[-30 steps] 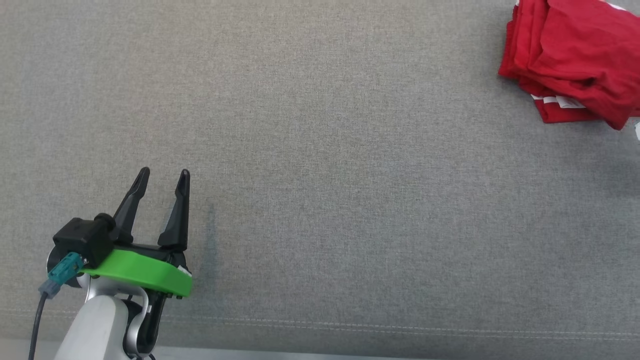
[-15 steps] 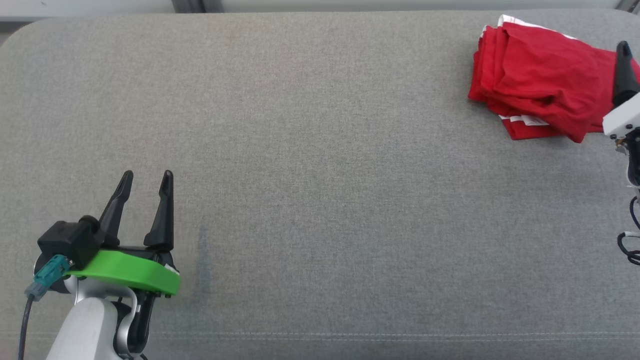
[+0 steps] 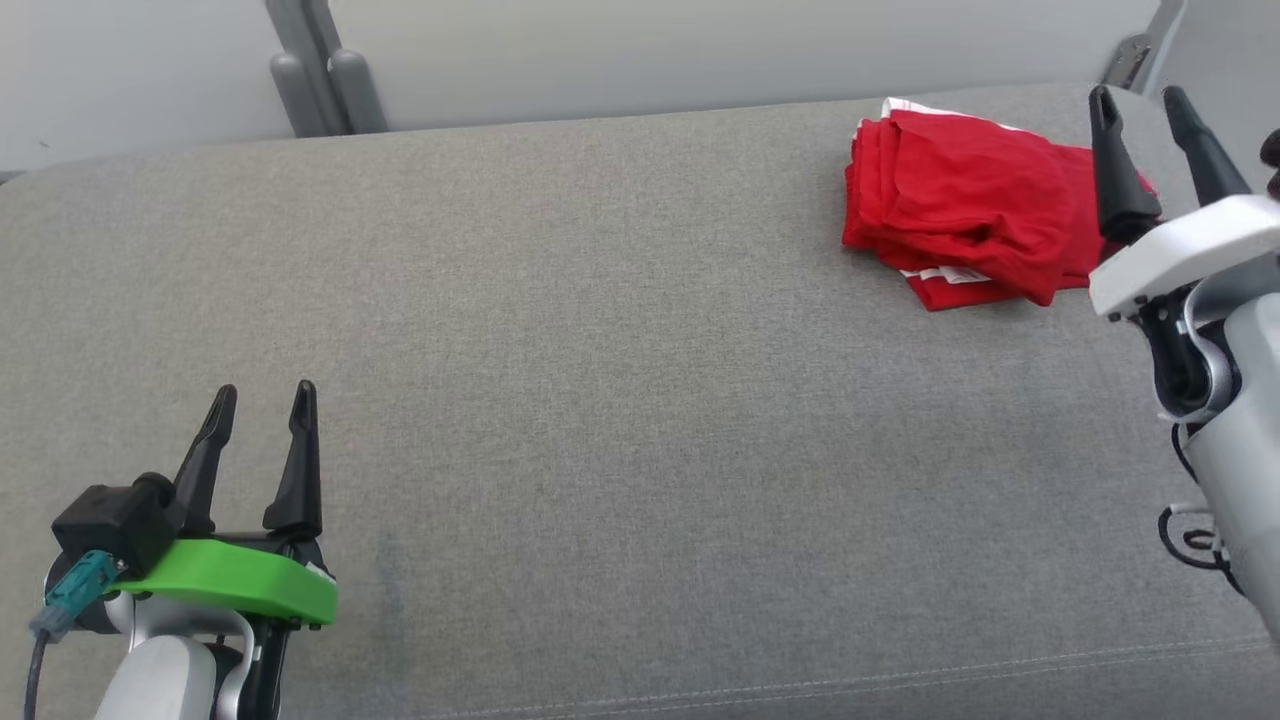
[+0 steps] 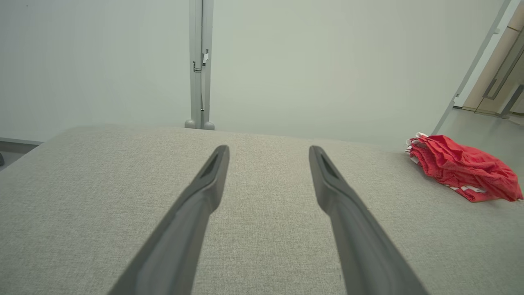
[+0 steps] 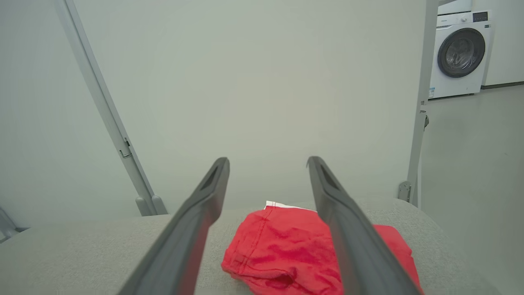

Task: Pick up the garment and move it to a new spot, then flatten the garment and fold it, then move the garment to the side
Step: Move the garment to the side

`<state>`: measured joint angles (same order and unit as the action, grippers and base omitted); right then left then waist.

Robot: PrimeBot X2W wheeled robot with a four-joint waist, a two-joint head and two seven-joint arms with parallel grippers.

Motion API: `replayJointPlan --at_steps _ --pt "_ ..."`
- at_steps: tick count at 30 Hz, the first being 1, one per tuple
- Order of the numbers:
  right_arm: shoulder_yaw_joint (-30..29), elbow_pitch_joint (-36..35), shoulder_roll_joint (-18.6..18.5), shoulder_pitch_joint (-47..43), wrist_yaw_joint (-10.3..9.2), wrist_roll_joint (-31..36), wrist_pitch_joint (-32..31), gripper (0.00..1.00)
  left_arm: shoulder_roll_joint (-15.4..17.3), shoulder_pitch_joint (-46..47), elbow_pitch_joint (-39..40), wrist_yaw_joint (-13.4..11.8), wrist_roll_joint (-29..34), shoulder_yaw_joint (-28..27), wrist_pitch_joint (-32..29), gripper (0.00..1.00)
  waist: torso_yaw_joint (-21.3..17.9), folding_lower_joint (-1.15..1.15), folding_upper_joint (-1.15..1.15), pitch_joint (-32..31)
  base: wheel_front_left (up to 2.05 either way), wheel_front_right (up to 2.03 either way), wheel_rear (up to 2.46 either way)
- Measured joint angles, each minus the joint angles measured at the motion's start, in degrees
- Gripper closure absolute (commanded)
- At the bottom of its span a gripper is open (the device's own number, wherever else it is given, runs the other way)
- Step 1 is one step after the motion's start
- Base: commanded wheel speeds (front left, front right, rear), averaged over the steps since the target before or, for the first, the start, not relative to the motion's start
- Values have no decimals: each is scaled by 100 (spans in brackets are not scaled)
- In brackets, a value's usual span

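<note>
Folds show in the red garment (image 3: 960, 205), which lies as a compact, layered bundle with white trim peeking from its edges. It sits in the upper right of the head view, on the grey fabric-covered tabletop (image 3: 620, 400), close to the far right corner. We see the left end effector (image 3: 265, 390) in the lower left of that frame, its fingers spread wide with nothing between them, well apart from the bundle. The right end effector (image 3: 1136, 95) stands at the right edge of the frame, just beside the garment, its fingers likewise wide apart and empty. In the right wrist view the red cloth sits below and between those fingers, but we can make out no contact with it.

We judge that this scene fits two stages. A stacked bundle off to one side is what the task would leave once the garment is folded and set aside. Yet the layers are loose and somewhat rumpled, so it could equally be a garment waiting to be picked up and carried to a new spot. We cannot settle which from this moment, so we name no next move. What we can say is that any contact with the bundle would need care, since cloth this loose is likely to slump and open if it is caught by a single layer
</note>
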<state>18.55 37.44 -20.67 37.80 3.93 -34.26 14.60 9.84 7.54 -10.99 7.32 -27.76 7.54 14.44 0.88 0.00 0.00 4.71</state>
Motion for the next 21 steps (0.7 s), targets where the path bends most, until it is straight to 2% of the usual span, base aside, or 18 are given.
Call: replayJointPlan --at_steps 7,12,17,21 --pt "-131 -916 203 -1010 -162 364 0 0 -93 -88 73 7 36 -91 0 0 -223 0 0 -196 0 0 0" --pt "-221 -1480 411 -1661 -364 615 0 0 -209 -210 143 7 -20 -293 0 0 -302 0 0 -274 0 0 0" --pt "-420 -1954 626 -2336 -632 764 0 0 -332 -324 77 7 -103 -189 0 0 -320 0 0 -313 0 0 0" --pt "-478 -2292 811 -2686 -706 912 0 0 -333 -384 87 7 -98 -198 0 0 -331 0 0 -319 0 0 0"
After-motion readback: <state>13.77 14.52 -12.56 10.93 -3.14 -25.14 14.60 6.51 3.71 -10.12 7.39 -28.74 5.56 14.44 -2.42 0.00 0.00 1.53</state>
